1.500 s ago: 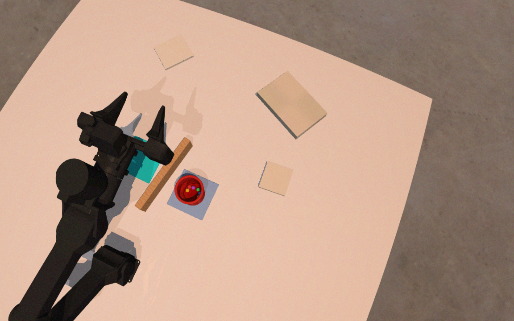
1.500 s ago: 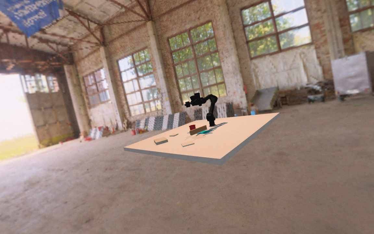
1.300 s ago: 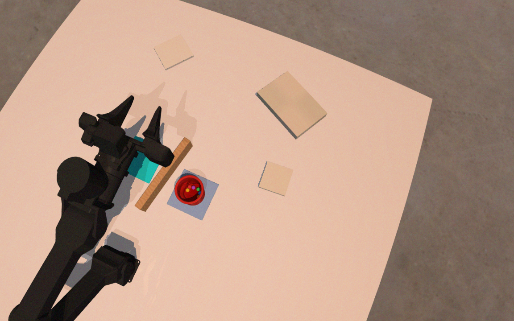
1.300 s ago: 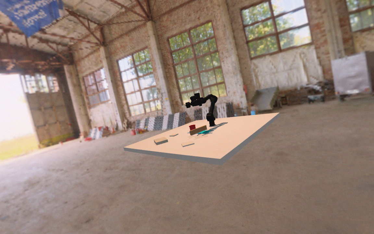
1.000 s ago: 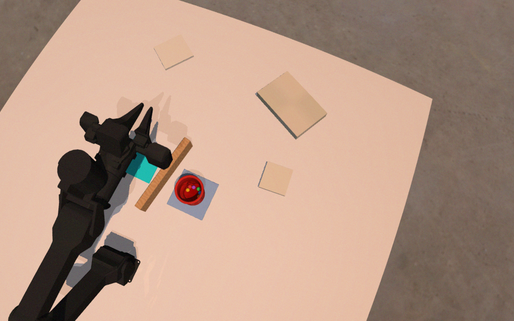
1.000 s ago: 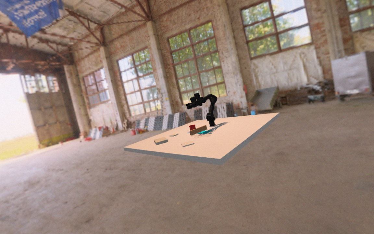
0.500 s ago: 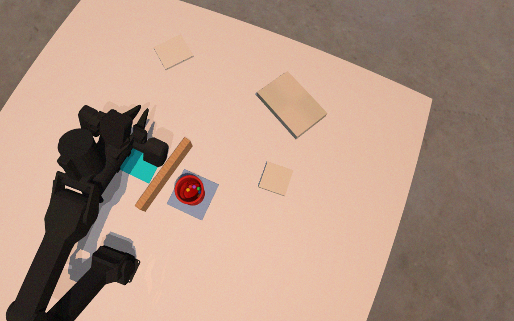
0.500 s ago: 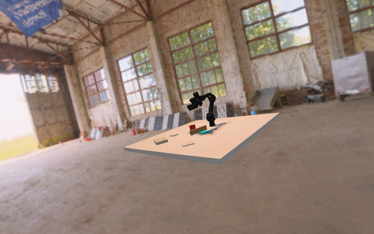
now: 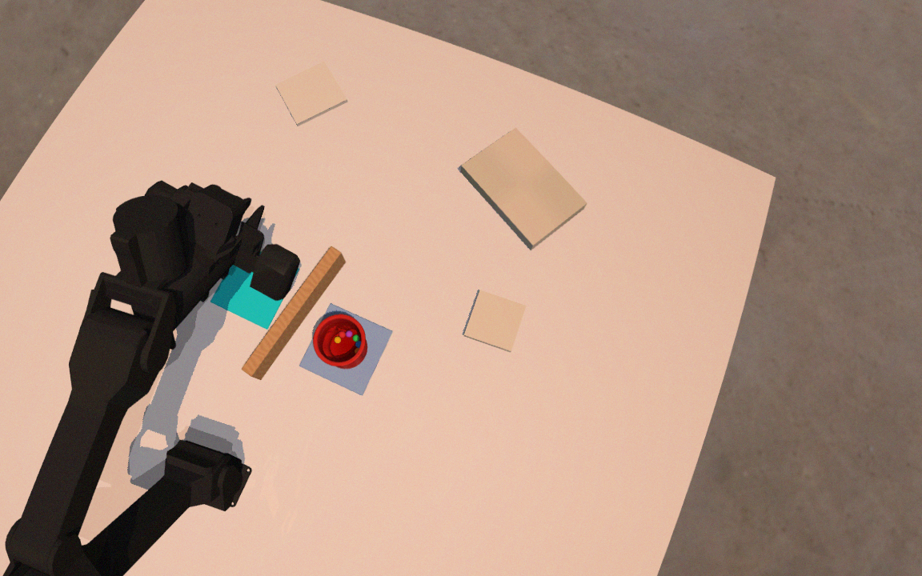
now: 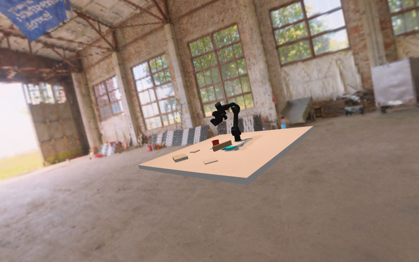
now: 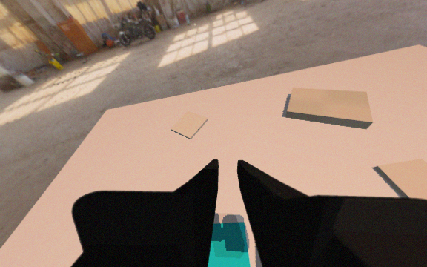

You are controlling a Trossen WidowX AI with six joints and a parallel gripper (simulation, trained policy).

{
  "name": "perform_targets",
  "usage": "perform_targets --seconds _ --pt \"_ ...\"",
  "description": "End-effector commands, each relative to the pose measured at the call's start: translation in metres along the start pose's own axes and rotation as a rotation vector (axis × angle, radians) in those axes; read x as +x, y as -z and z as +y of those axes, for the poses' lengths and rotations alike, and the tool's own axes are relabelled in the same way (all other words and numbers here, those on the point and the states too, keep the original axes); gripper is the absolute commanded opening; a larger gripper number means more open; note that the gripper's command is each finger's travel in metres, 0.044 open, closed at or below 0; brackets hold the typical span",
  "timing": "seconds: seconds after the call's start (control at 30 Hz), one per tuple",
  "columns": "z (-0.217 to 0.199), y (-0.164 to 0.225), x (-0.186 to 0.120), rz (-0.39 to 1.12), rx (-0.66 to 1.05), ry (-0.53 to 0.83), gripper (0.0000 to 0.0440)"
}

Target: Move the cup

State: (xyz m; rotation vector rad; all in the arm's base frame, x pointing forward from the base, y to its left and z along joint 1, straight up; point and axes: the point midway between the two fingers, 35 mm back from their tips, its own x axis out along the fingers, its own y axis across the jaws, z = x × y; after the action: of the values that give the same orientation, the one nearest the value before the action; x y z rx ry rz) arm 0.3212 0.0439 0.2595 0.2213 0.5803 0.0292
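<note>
The red cup [image 9: 338, 350] [image 10: 215, 142] stands upright on the grey-blue pad [image 9: 371, 358]. Several small coloured marbles [image 9: 348, 334] lie inside it. The teal pad [image 9: 262, 311] [image 10: 229, 148] [image 11: 224, 259] is on the other side of the wooden bar and holds no cup; the arm partly covers it in the top view. My gripper [image 9: 255, 207] [image 10: 213, 122] [image 11: 227, 165] is in the air over the teal pad's side of the bar, tilted downward, away from the cup. Its fingers are nearly together, with a narrow gap and nothing between them. The cup is out of the wrist view.
The wooden bar [image 9: 292, 315] [image 10: 222, 146] stands between the two pads. A thin tan slab [image 9: 310, 94] [image 10: 210, 161] [image 11: 190, 125], a thicker slab [image 9: 523, 187] [image 10: 180, 158] [image 11: 328, 101] and another thin slab [image 9: 495, 320] [image 10: 194, 151] [image 11: 417, 178] lie farther out on the table.
</note>
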Motion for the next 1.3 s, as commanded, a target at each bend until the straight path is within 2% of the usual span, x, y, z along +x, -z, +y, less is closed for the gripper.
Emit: perform_targets --seconds 0.0,0.9,1.27 --pt "0.000 0.003 0.002 0.046 0.006 0.016 0.0076" --pt "-0.019 0.044 0.006 0.477 -0.045 0.159 0.0115" --pt "-0.034 0.059 0.002 0.649 -0.088 0.208 0.0108"
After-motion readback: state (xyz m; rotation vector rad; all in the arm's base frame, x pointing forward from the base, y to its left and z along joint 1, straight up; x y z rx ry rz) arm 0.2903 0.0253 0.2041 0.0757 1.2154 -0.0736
